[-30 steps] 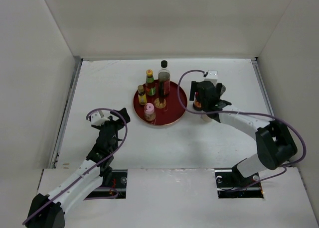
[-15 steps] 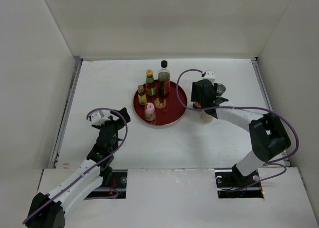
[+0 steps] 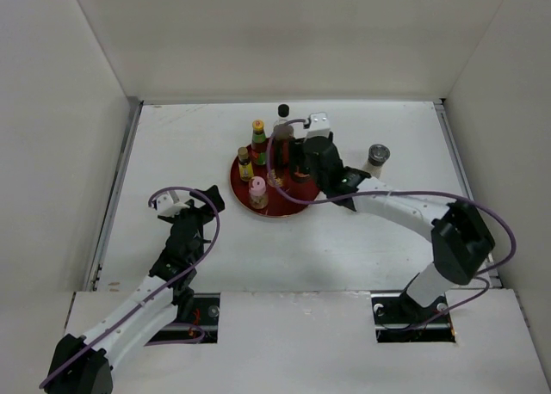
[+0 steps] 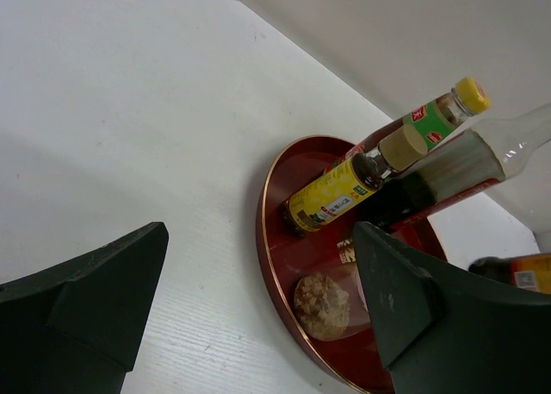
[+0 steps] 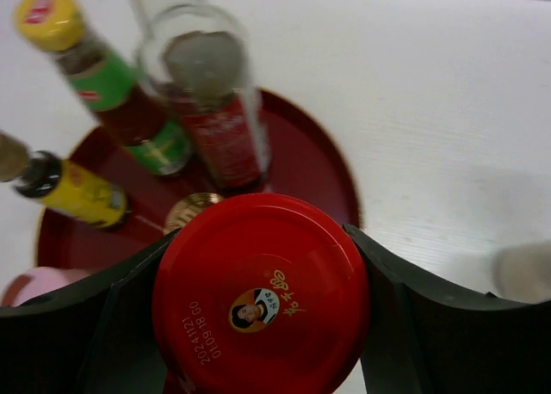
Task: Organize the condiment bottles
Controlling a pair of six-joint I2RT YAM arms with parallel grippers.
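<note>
The round red tray (image 3: 286, 207) holds a tall black-capped bottle (image 3: 282, 112), a yellow-capped green-label bottle (image 3: 257, 129), a small cream-capped yellow-label bottle (image 3: 244, 156) and a pink-capped jar (image 3: 258, 188). My right gripper (image 3: 303, 164) is shut on a red-capped jar (image 5: 263, 295) and holds it over the tray's right part, next to the tall bottle (image 5: 211, 110). A grey-capped jar (image 3: 376, 157) stands alone on the table to the right. My left gripper (image 3: 203, 200) is open and empty, left of the tray (image 4: 274, 239).
White walls enclose the table on three sides. My right arm stretches from the near right across to the tray. The left wrist view shows the yellow-label bottle (image 4: 340, 196) and a jar of crumbly filling (image 4: 323, 305) on the tray.
My right gripper has moved left with the red-capped jar, from beside the grey-capped jar to over the tray. The grey-capped jar now stands uncovered. The left arm has not moved.
</note>
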